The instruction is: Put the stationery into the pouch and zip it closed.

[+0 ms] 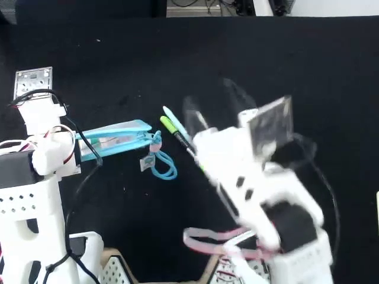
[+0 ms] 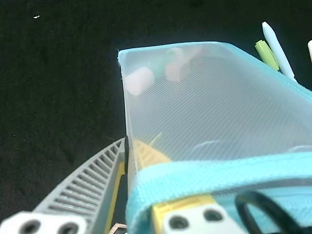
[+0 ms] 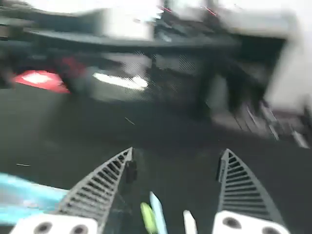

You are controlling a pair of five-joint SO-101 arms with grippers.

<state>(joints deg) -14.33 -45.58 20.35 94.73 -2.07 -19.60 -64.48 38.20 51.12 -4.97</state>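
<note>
Pouch [image 1: 115,137]: clamped at one end by your left gripper [image 2: 127,146]; pens [image 1: 176,131] lie just beside it. Right gripper [image 3: 175,161]: spread wide over them. Descend skewed and you risk scattering them.

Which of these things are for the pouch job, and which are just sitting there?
For the job: pouch, green pen, light blue pen, white pen, blue strap at the pouch's end.
Just sitting there: cables past the table's far edge.
</note>
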